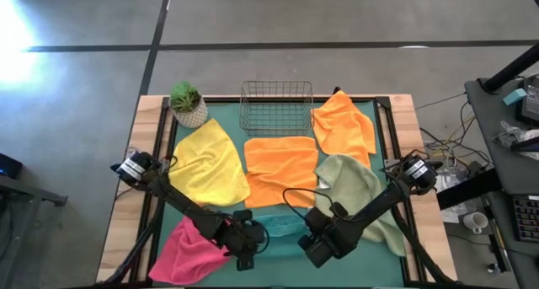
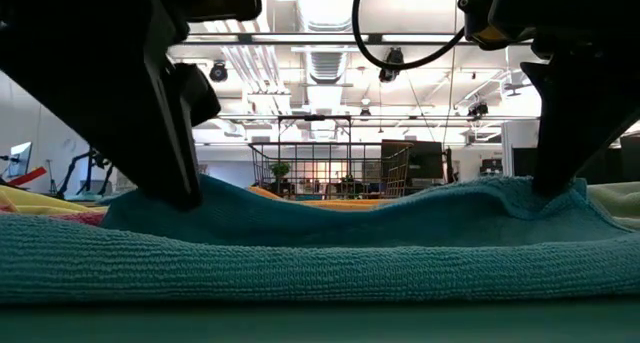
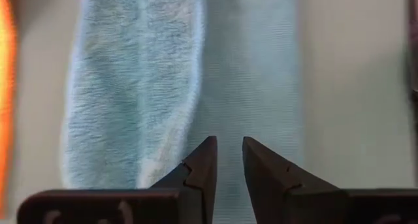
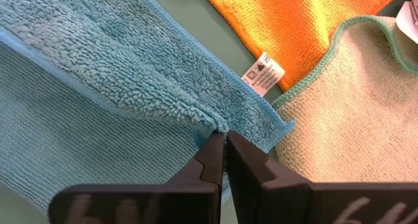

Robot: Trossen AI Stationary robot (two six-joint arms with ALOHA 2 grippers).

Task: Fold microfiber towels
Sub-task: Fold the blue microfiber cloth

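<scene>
Green table (image 1: 387, 247) — teal towel's (image 4: 130, 61) unreadable tag (image 4: 263, 74)

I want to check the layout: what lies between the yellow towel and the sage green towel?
In the high view, an orange towel lies between the yellow towel and the sage green towel.

Basket (image 1: 276, 105) behind the towels (image 1: 280, 167) — plant (image 1: 187, 103) at its left

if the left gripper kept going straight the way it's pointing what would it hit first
Most likely the teal towel: in its wrist view the left gripper points straight at the cloth, fingers a little apart, nothing between. How near it already is can't be judged.
</scene>
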